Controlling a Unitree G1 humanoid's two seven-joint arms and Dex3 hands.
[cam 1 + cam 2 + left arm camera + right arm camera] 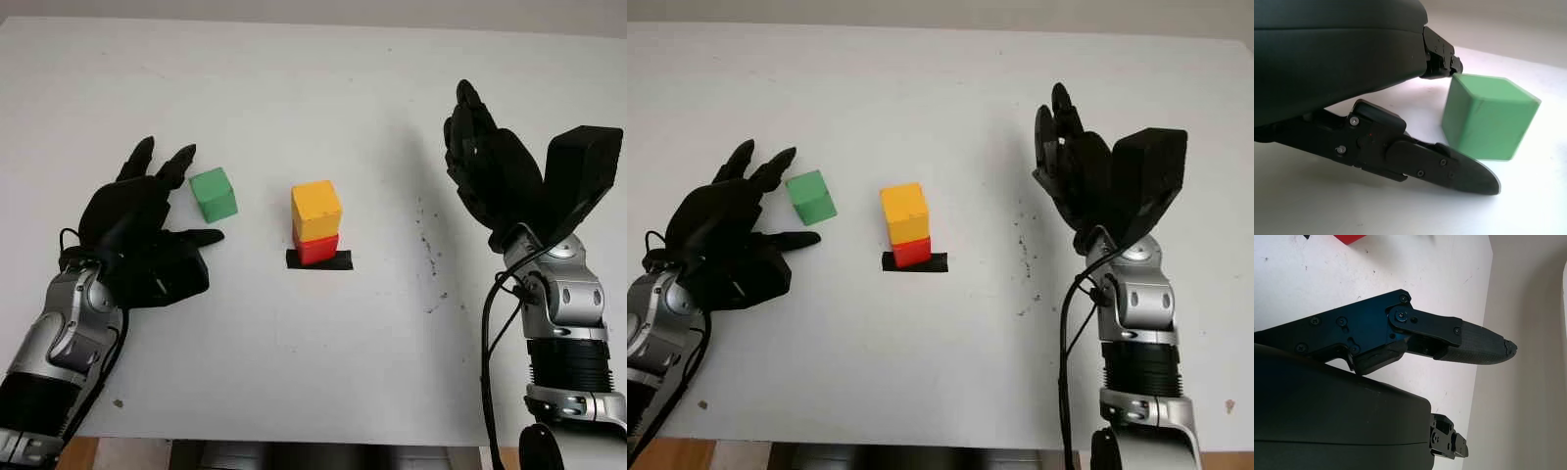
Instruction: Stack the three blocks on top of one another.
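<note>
Matte green cube [214,194] | left robot hand [147,230] open beside | yellow cube [316,210] atop red cube [316,248]

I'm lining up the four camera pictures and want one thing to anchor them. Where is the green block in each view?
Left eye view: green block left of centre on the white table, beside the left hand, which is open.
Right eye view: same block, a bit nearer the picture's left edge.
Left wrist view: block large, close past the fingers.
Right wrist view: not in it.
Shared landmark: the yellow block on the red block.
</note>
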